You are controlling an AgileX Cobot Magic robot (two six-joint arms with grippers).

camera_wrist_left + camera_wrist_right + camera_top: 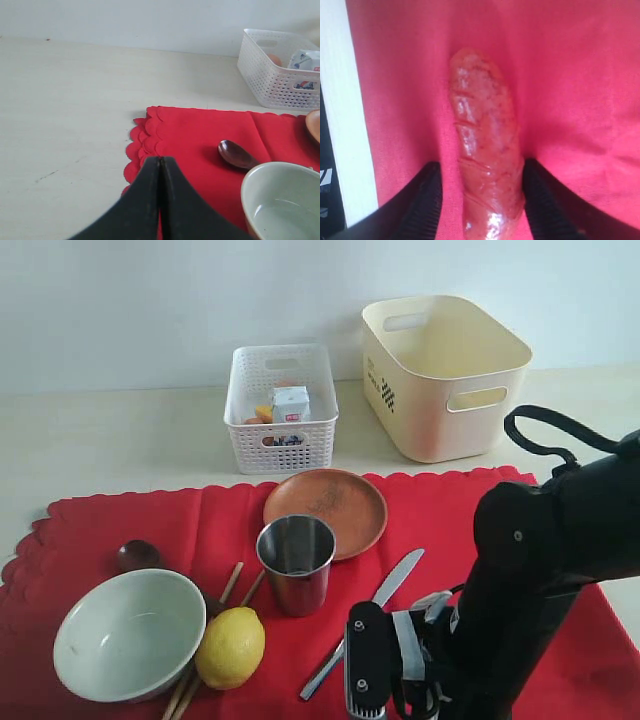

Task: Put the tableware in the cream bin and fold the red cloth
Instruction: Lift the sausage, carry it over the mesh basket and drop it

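Now the right jaws straddle a sausage [487, 150], parted, while the left jaws are clenched.

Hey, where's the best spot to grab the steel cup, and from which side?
Probably the rim of the steel cup, from straight above, straddling the wall that faces the silver knife. It stands upright with its mouth open, and the lemon and brown plate crowd its other sides.
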